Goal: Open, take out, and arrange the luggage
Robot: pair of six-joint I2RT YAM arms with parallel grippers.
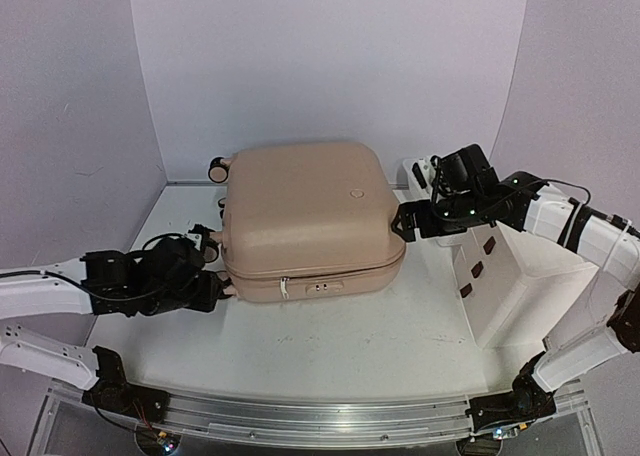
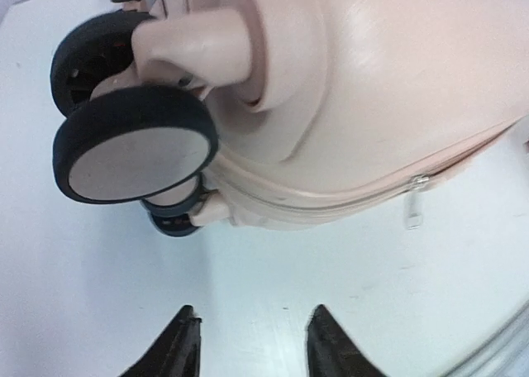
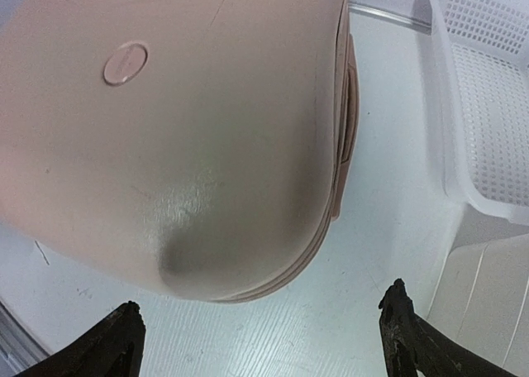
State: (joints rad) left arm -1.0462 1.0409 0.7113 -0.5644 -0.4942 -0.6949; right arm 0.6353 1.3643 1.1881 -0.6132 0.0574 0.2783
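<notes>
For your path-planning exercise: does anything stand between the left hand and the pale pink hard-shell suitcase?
Nothing visible does: only bare white table lies between the left hand and the pale pink hard-shell suitcase.

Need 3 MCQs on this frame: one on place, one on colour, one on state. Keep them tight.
1. Where does the white plastic drawer cabinet stand relative to the pale pink hard-shell suitcase?
A) on top of it
B) at its right, on the white table
C) at its left

2. What colour are the tyres of the suitcase's small wheels?
A) red
B) white
C) black

3. How is the suitcase now?
A) lying flat, shells shut
B) lying flat, lid swung open
C) standing upright on its wheels

Answers:
1 B: the top view shows the cabinet beyond the suitcase's right end.
2 C: the left wrist view shows the black tyres close up.
3 A: the two shells meet along the zipper, and no lining shows.
</notes>
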